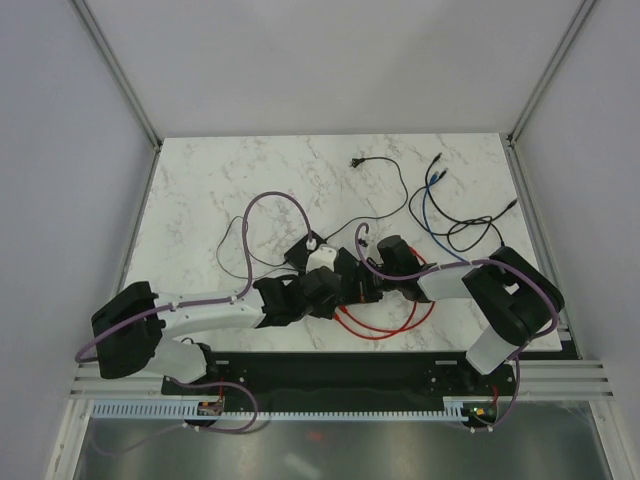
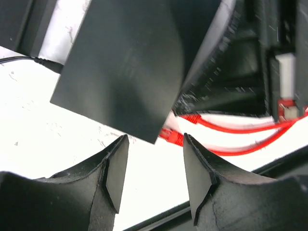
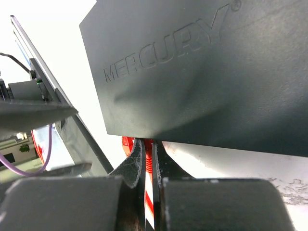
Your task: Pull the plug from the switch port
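At the switch [image 3: 202, 72], red cable [image 2: 240, 130] loops; loose cords [image 1: 470, 222] behind.

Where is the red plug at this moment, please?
In the right wrist view, the red plug sits bottom centre, clamped in the right pincer, right at the lower edge of the switch.

Word on the switch [image 3: 231, 91]: MERCURY
Letters: big capitals pressed into the flat black top, as black as the box itself
Direction: the word slants up from left to right in the right wrist view
Sign after the word: a tiny ring mark, cut off by the top edge
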`<state>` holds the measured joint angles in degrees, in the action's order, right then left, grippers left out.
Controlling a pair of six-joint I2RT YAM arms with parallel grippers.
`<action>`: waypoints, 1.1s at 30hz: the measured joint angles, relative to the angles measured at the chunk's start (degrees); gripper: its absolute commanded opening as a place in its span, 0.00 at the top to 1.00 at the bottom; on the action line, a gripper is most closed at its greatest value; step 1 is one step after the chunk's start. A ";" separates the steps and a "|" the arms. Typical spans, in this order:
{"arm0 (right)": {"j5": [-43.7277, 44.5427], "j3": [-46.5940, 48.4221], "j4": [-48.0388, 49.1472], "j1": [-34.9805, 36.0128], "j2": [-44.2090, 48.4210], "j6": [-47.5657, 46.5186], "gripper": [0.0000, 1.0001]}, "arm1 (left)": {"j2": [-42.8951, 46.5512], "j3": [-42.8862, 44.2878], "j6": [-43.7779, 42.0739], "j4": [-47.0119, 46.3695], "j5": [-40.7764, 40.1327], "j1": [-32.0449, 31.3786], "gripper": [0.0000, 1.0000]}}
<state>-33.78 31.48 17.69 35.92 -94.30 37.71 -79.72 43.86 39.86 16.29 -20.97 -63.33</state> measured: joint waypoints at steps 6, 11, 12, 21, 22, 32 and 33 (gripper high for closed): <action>0.52 0.00 -0.39 -0.04 0.37 -0.39 1.00 | -2.64 2.01 -0.04 4.24 -4.39 -4.48 0.44; 0.72 0.00 -0.96 -0.04 0.76 -0.39 1.00 | -12.13 9.01 1.09 10.88 -7.54 -5.07 0.46; 0.85 -0.02 -1.09 -0.02 0.87 -0.42 1.00 | -13.31 10.10 1.40 12.00 -7.82 -5.07 0.46; 1.62 -0.48 -1.38 -0.04 1.60 -0.42 1.00 | -15.61 13.16 3.63 15.58 -9.01 -5.46 0.46; 1.64 -0.48 -1.38 -0.04 1.60 -0.42 1.00 | -15.93 13.55 3.69 15.93 -8.98 -5.38 0.47; 4.90 -1.79 -0.39 1.81 3.41 -0.35 1.00 | -17.84 16.41 4.15 18.58 -6.19 -3.37 0.47; 5.75 -1.81 -0.61 2.25 3.78 -0.42 1.00 | -18.08 16.74 4.17 18.93 -5.84 -3.19 0.47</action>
<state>-28.03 29.67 17.08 38.17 -90.52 37.30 -97.80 60.60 44.03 35.22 -26.81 -66.52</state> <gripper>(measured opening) 0.031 0.535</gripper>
